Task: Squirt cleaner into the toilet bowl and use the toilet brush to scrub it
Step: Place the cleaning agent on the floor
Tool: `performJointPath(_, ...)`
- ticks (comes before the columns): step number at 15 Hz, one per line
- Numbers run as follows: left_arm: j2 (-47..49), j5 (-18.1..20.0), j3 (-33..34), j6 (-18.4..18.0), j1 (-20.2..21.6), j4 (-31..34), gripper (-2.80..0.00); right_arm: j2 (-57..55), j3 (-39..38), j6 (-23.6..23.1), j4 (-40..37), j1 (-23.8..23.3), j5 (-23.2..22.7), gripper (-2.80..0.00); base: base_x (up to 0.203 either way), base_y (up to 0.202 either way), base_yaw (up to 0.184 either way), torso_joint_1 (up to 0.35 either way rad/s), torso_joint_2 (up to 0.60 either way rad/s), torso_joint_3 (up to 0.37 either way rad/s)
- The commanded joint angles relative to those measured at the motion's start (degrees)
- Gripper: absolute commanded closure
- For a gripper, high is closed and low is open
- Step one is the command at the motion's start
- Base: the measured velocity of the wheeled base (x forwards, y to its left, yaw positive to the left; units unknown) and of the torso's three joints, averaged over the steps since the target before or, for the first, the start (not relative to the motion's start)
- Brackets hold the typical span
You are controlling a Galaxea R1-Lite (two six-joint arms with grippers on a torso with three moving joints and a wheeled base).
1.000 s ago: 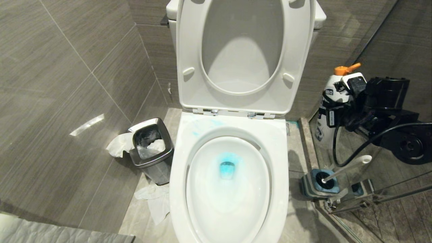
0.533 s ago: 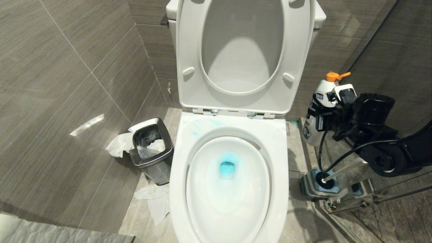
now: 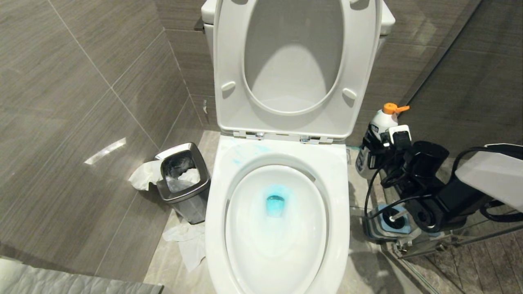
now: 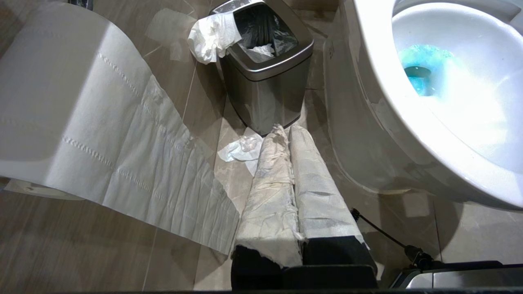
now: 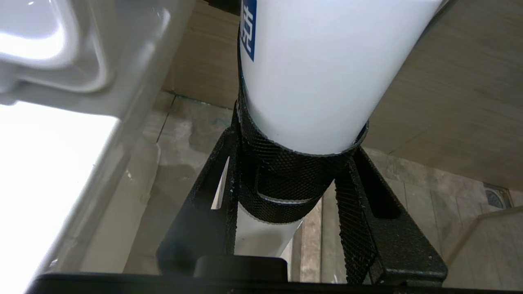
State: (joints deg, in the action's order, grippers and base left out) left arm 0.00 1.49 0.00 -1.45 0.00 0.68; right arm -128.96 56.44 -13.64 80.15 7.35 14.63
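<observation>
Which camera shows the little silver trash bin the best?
The left wrist view shows the trash bin best: it is close up, with its steel sides, black liner and tissue over the rim all in sight. The head view shows the bin smaller, left of the toilet bowl. The right wrist view misses it.

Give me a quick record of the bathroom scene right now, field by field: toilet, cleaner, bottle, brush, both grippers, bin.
toilet bowl: seat and lid raised
cleaner: turquoise pool at bowl bottom, faint smears on rear rim
bottle: white, orange cap, upright, right of toilet
right gripper: clamped around bottle
toilet brush: in its grey holder on floor, handle mostly hidden by right arm
left gripper: shut, paper-wrapped, holding nothing, beside the bowl
waste bin: left of toilet, tissue around it
</observation>
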Motion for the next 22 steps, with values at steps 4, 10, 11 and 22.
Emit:
performJointPath(4,0.1,0.0,0.1,0.0,0.0,0.0,0.00,-7.6,-1.8,-0.9,7.5,0.5,0.1,0.00,0.000,0.000,0.000,0.000,0.00,0.000)
performJointPath(10,0.1,0.0,0.1,0.0,0.0,0.0,0.00,-9.7,0.4,0.7,7.5,0.4,-0.2,0.00,0.000,0.000,0.000,0.000,0.00,0.000)
performJointPath(11,0.1,0.0,0.1,0.0,0.0,0.0,0.00,-10.1,0.8,1.0,7.5,0.4,-0.4,0.00,0.000,0.000,0.000,0.000,0.00,0.000)
performJointPath(22,0.1,0.0,0.1,0.0,0.0,0.0,0.00,-17.6,10.5,1.2,7.5,0.5,-2.9,0.00,0.000,0.000,0.000,0.000,0.00,0.000)
